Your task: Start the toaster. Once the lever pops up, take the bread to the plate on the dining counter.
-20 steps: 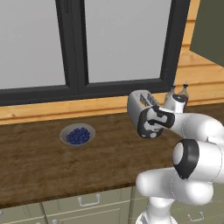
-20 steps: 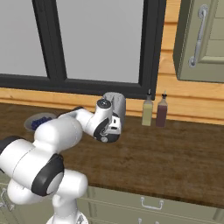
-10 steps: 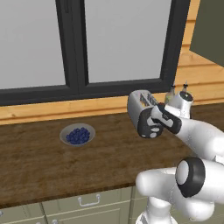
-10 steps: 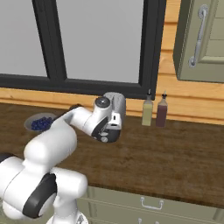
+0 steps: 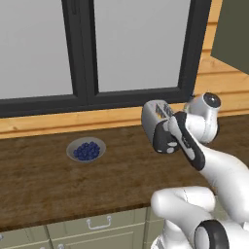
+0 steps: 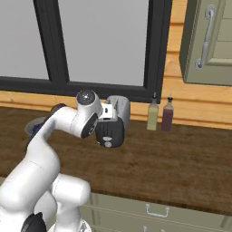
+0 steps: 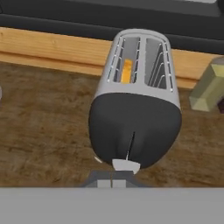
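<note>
The silver-grey toaster (image 7: 140, 65) stands on the wooden worktop under the window, its dark end panel (image 7: 131, 127) facing the hand. The bread (image 7: 127, 71) sits down inside its left slot, only a tan-yellow strip showing. The pale lever knob (image 7: 126, 165) is at the bottom of the panel's slit. My gripper (image 7: 111, 183) is shut, fingertips together, touching the knob from just beneath it in the hand view. In the left base view the gripper (image 5: 168, 144) is against the toaster (image 5: 154, 113) at its end panel. The plate and the dining counter are out of view.
A grey bowl of blueberries (image 5: 86, 150) sits on the worktop (image 5: 44, 185) left of the toaster. Two condiment bottles (image 6: 153, 117) (image 6: 167, 115) stand right of the toaster (image 6: 119, 107) by the wall. A cabinet door with a handle (image 6: 205, 38) hangs above on the right.
The arm's elbow has swung outward and its links stand differently. The shut gripper has stayed at the toaster's dark end panel. Toaster and bowl have not moved.
</note>
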